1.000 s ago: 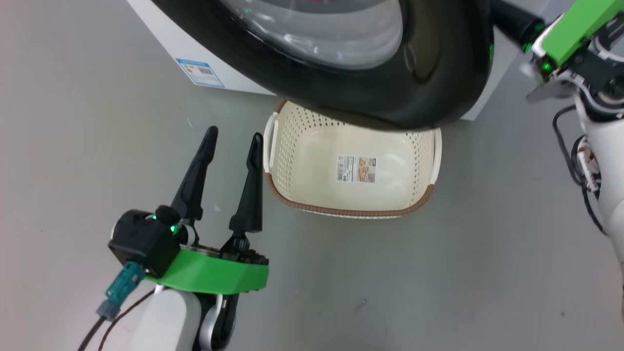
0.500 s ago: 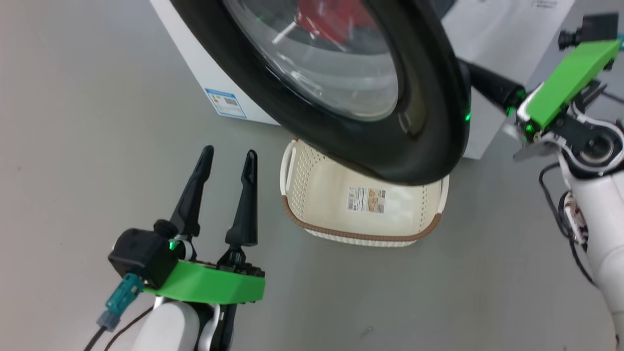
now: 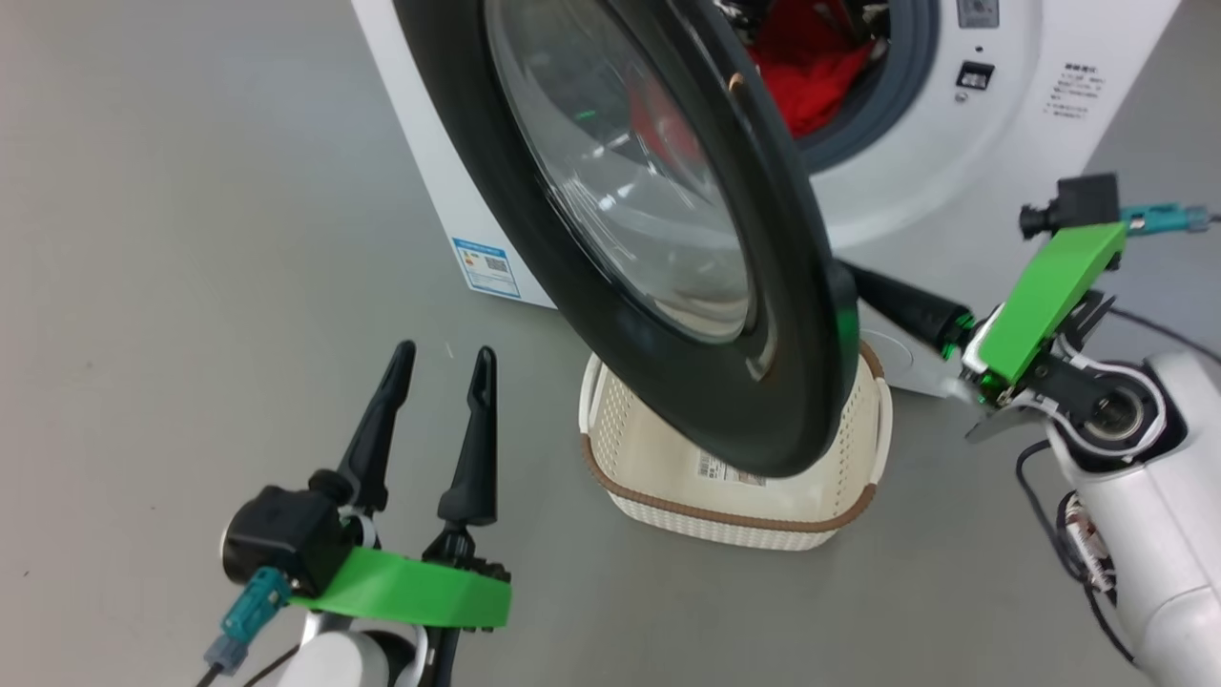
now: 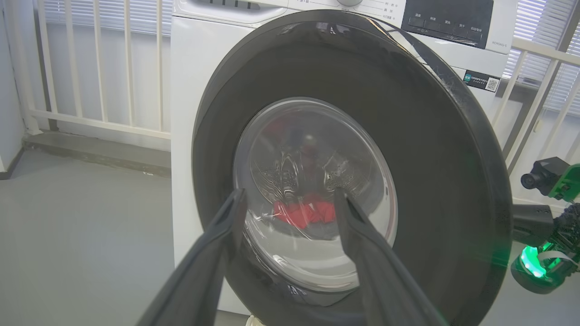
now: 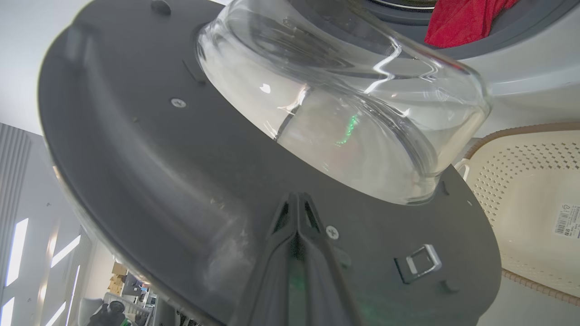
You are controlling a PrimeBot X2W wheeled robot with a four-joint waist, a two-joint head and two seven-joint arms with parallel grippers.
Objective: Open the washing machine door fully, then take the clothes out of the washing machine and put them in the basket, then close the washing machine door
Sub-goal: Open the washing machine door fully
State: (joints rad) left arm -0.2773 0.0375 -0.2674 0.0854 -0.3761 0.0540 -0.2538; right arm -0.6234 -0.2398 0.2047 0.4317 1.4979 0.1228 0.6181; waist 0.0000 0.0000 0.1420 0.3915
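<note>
The washing machine (image 3: 954,191) stands with the washing machine door (image 3: 477,172) swung partly out, its glass bowl (image 5: 344,99) bulging toward the drum. Red clothes (image 3: 806,67) lie in the drum mouth and show through the glass as clothes (image 4: 303,213) in the left wrist view. The basket (image 3: 839,477) sits on the floor under the door's lower rim. My right gripper (image 5: 297,197) is shut, its tips against the door's dark inner face near a metal latch (image 5: 421,262). My left gripper (image 3: 445,349) hangs open left of the basket, facing the door's outer side and holding nothing.
Grey floor (image 3: 191,239) spreads to the left and front. A blue label (image 3: 486,267) marks the machine's side. White railings (image 4: 99,68) stand behind the machine, and its control panel (image 4: 446,20) shows at the top.
The head camera has tilted up, bringing the drum mouth into view. The door has swung further out from the machine, with my right gripper following behind it. My left gripper stays open.
</note>
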